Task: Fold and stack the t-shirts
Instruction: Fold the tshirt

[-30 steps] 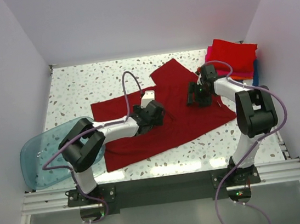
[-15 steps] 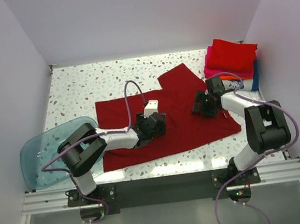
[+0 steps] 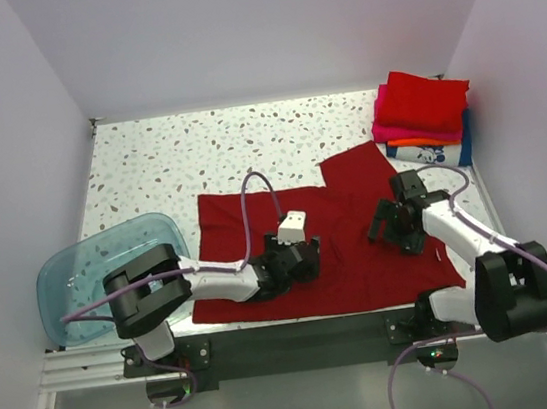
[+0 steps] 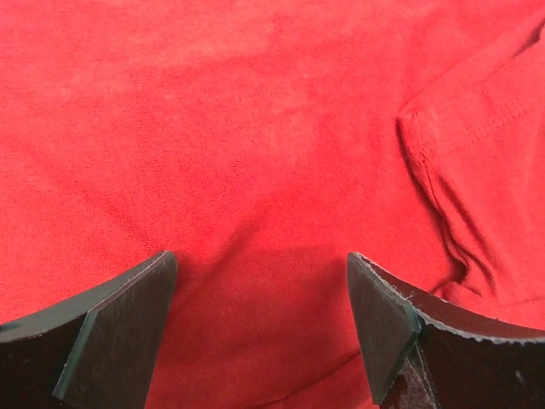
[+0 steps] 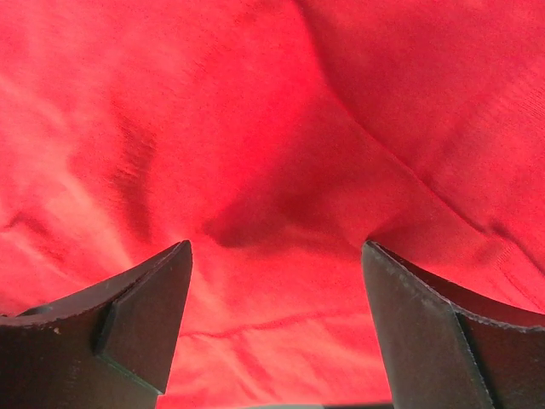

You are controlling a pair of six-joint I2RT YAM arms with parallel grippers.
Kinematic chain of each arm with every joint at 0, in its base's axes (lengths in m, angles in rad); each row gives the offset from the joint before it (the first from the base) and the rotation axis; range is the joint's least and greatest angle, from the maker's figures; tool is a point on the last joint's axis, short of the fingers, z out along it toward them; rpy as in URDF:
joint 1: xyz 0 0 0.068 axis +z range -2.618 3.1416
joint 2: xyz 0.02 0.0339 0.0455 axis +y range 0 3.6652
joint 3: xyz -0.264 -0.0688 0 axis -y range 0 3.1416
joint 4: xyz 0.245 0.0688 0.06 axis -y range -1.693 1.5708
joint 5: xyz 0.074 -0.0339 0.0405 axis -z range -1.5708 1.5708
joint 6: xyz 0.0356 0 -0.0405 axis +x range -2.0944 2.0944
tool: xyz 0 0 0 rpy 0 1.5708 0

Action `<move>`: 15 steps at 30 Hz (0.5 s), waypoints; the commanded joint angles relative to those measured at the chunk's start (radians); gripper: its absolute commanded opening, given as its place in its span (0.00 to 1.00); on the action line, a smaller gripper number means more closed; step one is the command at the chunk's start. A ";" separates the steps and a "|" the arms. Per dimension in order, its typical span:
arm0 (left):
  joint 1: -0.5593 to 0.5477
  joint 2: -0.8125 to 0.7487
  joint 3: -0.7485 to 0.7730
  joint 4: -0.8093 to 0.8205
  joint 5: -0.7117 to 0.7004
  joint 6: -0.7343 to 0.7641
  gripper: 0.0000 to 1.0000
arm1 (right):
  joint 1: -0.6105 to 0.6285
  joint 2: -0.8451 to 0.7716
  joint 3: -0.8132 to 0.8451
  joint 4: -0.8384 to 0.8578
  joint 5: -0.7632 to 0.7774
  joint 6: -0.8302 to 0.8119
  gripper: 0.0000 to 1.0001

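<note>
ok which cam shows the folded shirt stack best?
Top external: the folded stack sits whole at the far right corner of the table, bright red on top, magenta, orange and a white-and-blue print beneath. Both wrist views miss it: they show only the dark red t-shirt up close.

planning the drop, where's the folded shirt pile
Top view: the folded pile sits in the far right corner of the table, just beyond the spread dark red t-shirt.
</note>
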 commanded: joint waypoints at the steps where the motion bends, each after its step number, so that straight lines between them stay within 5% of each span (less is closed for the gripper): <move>1: -0.022 -0.024 -0.019 -0.154 0.004 -0.103 0.86 | -0.002 -0.082 0.031 -0.177 0.071 0.014 0.84; 8: -0.002 -0.199 0.096 -0.380 -0.137 -0.053 0.93 | -0.002 -0.152 0.166 -0.180 0.008 -0.081 0.86; 15: 0.251 -0.285 0.190 -0.466 -0.035 0.031 0.93 | -0.002 0.064 0.425 -0.145 -0.006 -0.175 0.84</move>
